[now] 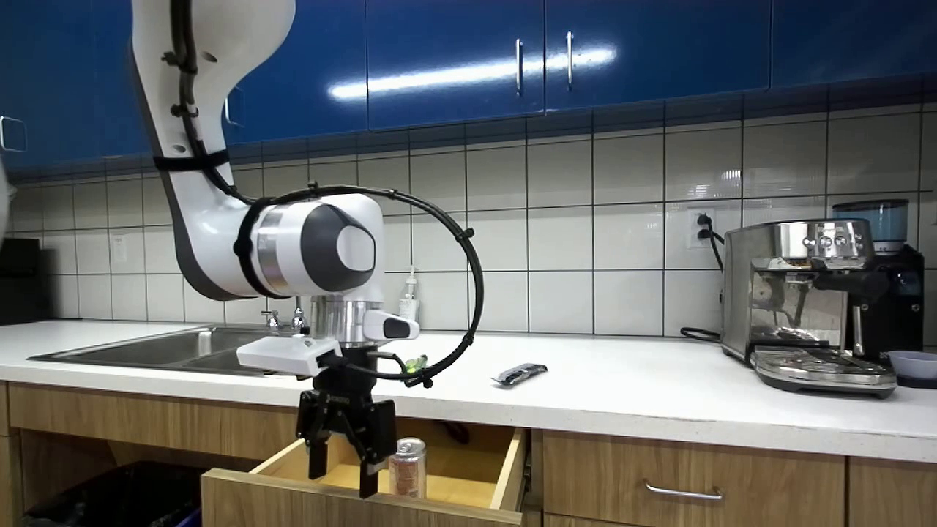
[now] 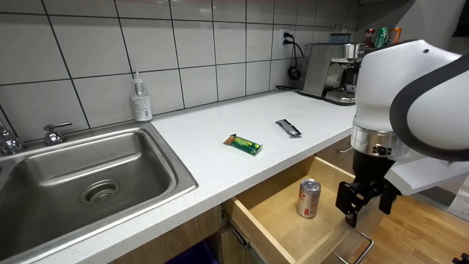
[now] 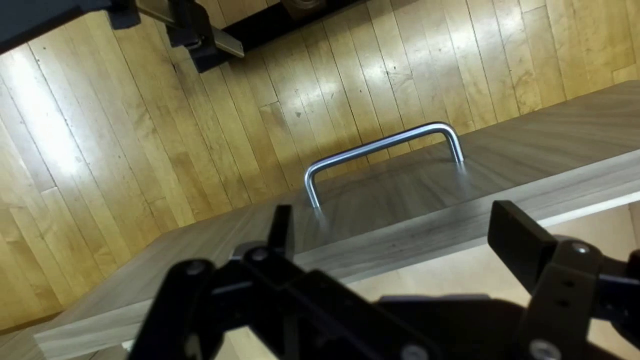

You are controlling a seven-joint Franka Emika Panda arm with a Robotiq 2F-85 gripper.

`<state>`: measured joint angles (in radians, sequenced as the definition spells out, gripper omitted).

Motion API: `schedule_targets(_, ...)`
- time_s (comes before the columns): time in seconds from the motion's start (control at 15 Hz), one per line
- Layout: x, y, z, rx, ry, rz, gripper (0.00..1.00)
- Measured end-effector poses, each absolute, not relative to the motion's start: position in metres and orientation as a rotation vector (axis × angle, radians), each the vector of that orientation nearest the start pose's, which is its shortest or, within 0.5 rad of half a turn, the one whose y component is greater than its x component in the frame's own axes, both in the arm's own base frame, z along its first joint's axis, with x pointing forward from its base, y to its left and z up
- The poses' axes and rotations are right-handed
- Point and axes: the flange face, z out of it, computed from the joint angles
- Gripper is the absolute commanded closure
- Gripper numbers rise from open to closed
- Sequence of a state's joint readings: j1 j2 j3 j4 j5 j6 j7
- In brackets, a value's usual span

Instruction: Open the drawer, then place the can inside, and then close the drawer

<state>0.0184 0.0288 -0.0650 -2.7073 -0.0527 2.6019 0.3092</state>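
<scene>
Beneath my empty, wide-spread pincer (image 1: 342,480), the drawer (image 1: 293,505) looks rigid, likely light-running; I favour pushing beside its handle (image 3: 382,145).

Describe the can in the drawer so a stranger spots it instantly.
Below the white counter, a light-wood drawer stands open. Inside stands the can, upright; its silvery body sets it apart from the red, green and orange cans in the background.

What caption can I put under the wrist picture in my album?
Looking down past the open gripper at the open drawer, its silver handle, and the wooden floor.
</scene>
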Motion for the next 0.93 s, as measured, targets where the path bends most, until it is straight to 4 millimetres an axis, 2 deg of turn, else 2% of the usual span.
schedule_targets(0.93, 0.375, -0.029, 0.198, -3.147, 0.509, 0.283, 0.00)
